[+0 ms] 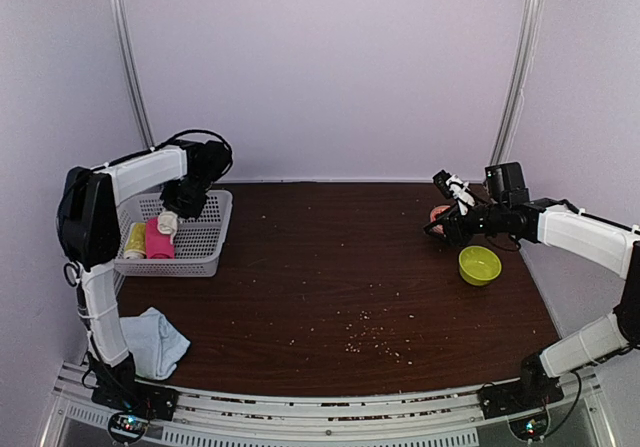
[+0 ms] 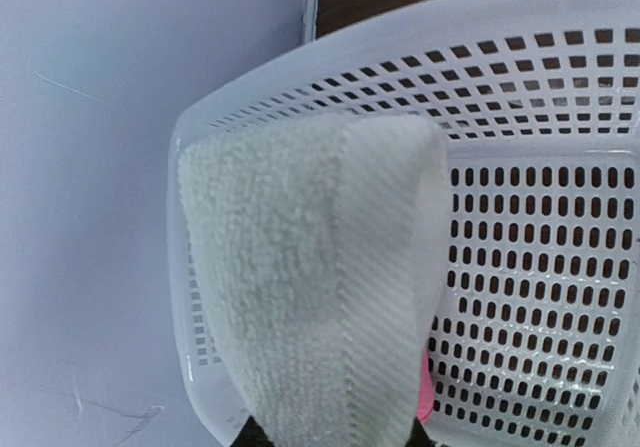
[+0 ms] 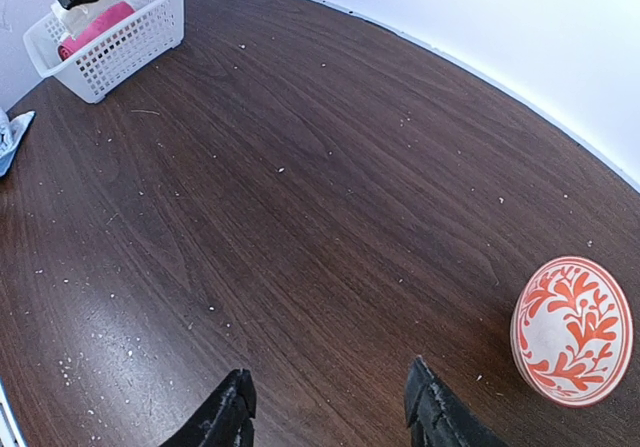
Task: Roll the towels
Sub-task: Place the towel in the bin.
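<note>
On the dark brown table (image 1: 330, 257), a white basket (image 1: 205, 252) with many little holes sits at the far left. At the near left corner lies the pale blue towel (image 1: 155, 342). It is a soft crumpled heap, well apart from both sets of fingers.

The left gripper (image 1: 175, 212) hangs over the basket. Its fingers are clamped on the cream-white towel (image 2: 310, 277), which is rolled up into a fat bundle. In the left wrist view the fingers pinch the roll from both sides at its bottom end, and the roll sticks out over the left part of the basket.

The right gripper (image 3: 330, 417) is on the far right, well above the table, with its fingers apart and nothing between them. A green bowl (image 1: 480, 264) sits near it. A red and white bowl (image 3: 572, 332) stands upright near those fingers.

A pink roll (image 1: 160, 237) and a yellow roll (image 1: 135, 240) lie side by side in the basket. Tiny crumbs (image 1: 365, 342) dot the table.
</note>
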You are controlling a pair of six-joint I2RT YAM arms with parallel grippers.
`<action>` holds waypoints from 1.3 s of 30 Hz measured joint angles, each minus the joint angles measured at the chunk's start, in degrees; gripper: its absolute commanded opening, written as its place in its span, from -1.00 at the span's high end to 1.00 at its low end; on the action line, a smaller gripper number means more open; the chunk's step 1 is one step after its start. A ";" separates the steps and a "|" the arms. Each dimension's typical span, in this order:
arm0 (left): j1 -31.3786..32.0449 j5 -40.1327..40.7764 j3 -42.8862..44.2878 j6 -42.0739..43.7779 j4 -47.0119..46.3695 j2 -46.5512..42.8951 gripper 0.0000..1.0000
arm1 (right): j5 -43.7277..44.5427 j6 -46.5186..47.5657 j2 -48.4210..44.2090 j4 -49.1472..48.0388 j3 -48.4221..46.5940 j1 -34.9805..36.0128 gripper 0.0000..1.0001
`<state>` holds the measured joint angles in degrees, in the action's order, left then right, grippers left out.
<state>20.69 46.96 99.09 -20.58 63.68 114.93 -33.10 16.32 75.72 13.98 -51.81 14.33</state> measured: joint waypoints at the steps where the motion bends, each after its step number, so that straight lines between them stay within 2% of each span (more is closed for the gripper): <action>1: 0.07 0.20 1.01 -1.07 0.90 2.29 1.00 | -0.09 0.00 0.00 0.02 0.00 0.00 -0.04; 7: -0.15 1.31 5.11 -5.81 4.48 12.22 1.00 | -0.39 0.00 0.00 0.33 0.00 0.00 -0.04; 12: -0.33 1.51 7.52 -6.86 5.33 16.04 1.00 | -0.57 0.07 0.00 0.46 0.00 0.00 -0.04; 22: -2.51 1.05 6.51 -6.95 4.48 17.94 1.00 | -0.74 0.24 0.02 0.85 0.00 -0.02 -0.04; 39: -5.29 3.04 -2.10 -4.28 -2.67 16.31 1.00 | -1.20 0.46 0.04 1.29 0.00 -0.11 -0.04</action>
<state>15.40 50.00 96.99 -24.86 61.01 131.24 -34.30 16.78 75.77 15.27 -51.81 14.22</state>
